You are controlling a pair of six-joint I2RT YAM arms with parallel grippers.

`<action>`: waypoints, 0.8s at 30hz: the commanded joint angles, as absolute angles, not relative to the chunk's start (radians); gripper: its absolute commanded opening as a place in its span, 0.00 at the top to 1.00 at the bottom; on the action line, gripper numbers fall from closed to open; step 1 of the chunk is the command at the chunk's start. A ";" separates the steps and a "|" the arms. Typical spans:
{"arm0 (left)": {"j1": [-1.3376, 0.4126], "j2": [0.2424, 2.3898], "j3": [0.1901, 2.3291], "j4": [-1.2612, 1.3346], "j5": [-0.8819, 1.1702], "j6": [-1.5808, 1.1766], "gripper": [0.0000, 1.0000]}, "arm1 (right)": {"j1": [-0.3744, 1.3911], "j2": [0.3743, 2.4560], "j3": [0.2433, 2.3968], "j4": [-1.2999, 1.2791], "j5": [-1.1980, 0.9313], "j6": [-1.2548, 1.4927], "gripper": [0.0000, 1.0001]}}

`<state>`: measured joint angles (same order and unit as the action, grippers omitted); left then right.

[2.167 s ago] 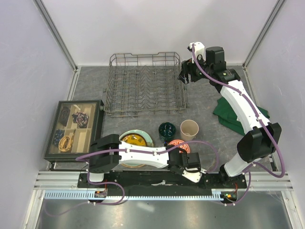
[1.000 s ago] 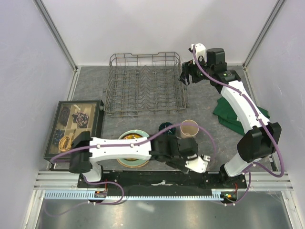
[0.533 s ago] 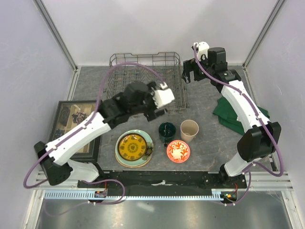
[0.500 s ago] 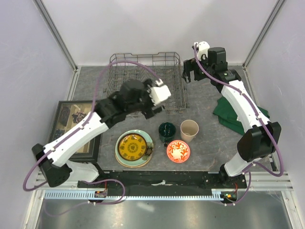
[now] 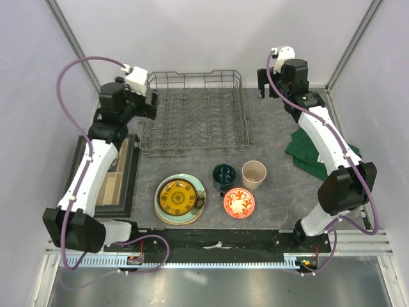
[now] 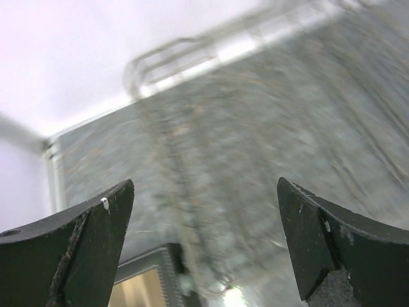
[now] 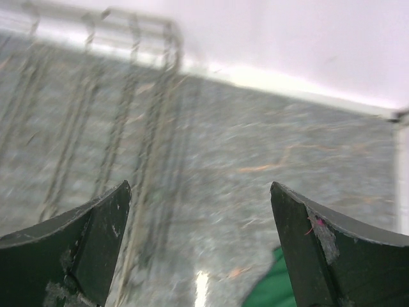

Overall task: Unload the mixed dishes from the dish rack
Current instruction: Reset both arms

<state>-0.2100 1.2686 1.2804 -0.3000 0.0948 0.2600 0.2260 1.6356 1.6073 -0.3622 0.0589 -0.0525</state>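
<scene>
Dish rack (image 5: 195, 121): far centre of the tabletop (image 5: 275, 131). From the overhead view I find no dish in it, only bare wires and tines.

Plates: small yellow plate (image 5: 177, 197) stacked on the pale-green plate (image 5: 200, 186), near edge, well apart from the rack. I cannot pick out a third plate beneath them.

Green mug (image 5: 223, 174): upright, just beside the stack.

Beige cup (image 5: 254, 173): upright, just right of the mug.

Red-and-white bowl (image 5: 239, 202): nearer to me than the mug and cup, right way up.

Left claw (image 6: 203, 185): fingers wide apart, nothing between them, raised by the rack's left end.

Right claw (image 7: 199, 187): fingers wide apart, nothing held, raised off the rack's right far corner.

Other stock: green cloth (image 5: 316, 153), dark-framed tray (image 5: 133, 173).

Status, my reading: unloading looks complete or all but; what remains is accounting for any plate I cannot see.
</scene>
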 commanded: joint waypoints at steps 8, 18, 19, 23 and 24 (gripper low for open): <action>-0.002 1.402 1.243 0.107 0.149 0.072 0.01 | 0.221 1.569 1.583 -0.120 0.406 -0.120 0.02; -0.003 1.416 1.230 0.140 0.117 0.051 0.01 | 0.221 1.482 1.451 0.064 0.420 -0.133 0.02; -0.002 1.408 1.230 0.138 0.118 0.057 0.01 | 0.221 1.479 1.450 0.066 0.420 -0.133 0.02; -0.003 1.382 1.218 0.133 0.120 0.077 0.01 | 0.219 1.479 1.447 0.061 0.403 -0.130 0.02; -0.002 1.381 1.216 0.132 0.120 0.078 0.01 | 0.219 1.479 1.448 0.060 0.399 -0.132 0.02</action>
<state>-0.0017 1.4181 1.2320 0.0853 0.1329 0.0792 0.2222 1.5047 1.4555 0.0185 0.3985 -0.1280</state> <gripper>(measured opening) 0.991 0.982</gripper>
